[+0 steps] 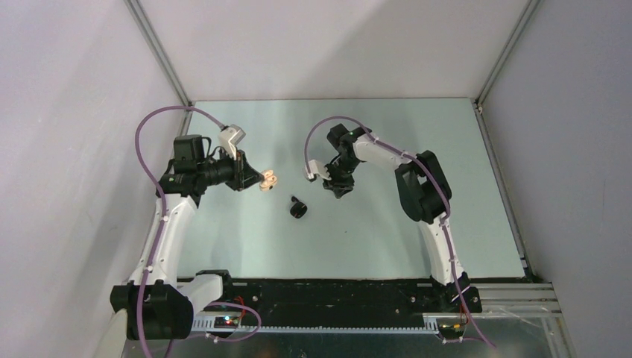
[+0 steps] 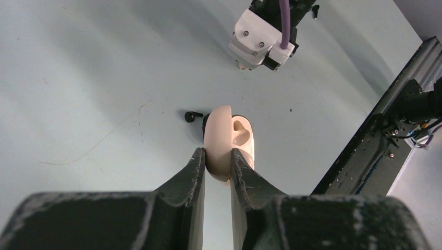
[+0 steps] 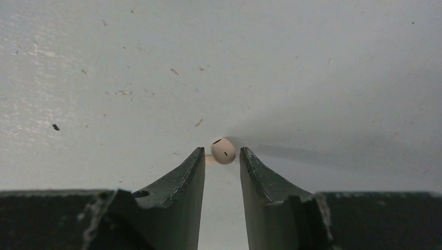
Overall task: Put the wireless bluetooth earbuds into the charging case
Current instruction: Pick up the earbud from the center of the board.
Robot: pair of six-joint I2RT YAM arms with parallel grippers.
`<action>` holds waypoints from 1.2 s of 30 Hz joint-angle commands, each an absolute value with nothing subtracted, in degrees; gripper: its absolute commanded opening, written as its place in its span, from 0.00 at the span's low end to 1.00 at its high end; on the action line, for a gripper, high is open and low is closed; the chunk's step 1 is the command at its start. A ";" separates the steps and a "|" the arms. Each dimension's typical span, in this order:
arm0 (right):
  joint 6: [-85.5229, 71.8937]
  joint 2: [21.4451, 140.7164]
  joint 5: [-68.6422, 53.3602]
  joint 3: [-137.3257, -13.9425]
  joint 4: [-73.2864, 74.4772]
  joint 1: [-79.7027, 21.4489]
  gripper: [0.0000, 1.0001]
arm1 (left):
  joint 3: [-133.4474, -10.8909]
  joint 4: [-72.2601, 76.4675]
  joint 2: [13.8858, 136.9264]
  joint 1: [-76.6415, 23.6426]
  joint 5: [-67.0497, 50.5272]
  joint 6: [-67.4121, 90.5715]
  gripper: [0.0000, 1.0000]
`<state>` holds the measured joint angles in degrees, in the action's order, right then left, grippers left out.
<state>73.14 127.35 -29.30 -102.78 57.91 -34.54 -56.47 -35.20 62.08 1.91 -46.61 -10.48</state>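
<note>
My left gripper (image 1: 257, 177) is shut on an open cream charging case (image 1: 268, 179) and holds it above the table. In the left wrist view the fingers (image 2: 195, 166) pinch one half of the case (image 2: 221, 138), and its empty moulded inside (image 2: 244, 136) faces right. My right gripper (image 1: 337, 189) points down at the table. In the right wrist view it (image 3: 221, 152) is slightly open, with a cream-white earbud (image 3: 223, 150) lying on the table between the fingertips, a gap on each side. A black earbud (image 2: 194, 115) lies on the table beyond the case.
A small black item (image 1: 299, 208) lies on the pale green table (image 1: 387, 246) between the two grippers. The right arm's white wrist housing (image 2: 263, 39) shows at the top of the left wrist view. A black rail (image 1: 335, 291) runs along the near edge.
</note>
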 commanded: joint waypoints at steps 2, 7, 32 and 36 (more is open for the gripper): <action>72.03 129.57 -28.83 -106.58 57.71 -34.85 0.34 | -56.54 -33.92 60.74 2.29 -46.48 -10.21 0.00; 71.72 130.56 -28.53 -107.38 58.44 -34.91 0.32 | -56.27 -33.89 60.73 2.31 -46.47 -10.35 0.00; 61.45 98.93 -28.09 -88.95 34.59 -34.65 0.00 | -58.88 -30.45 65.00 -3.55 -44.22 -11.93 0.00; 58.51 86.03 -26.36 -77.58 19.55 -35.62 0.00 | -62.50 -27.32 67.14 -11.92 -36.27 -9.29 0.00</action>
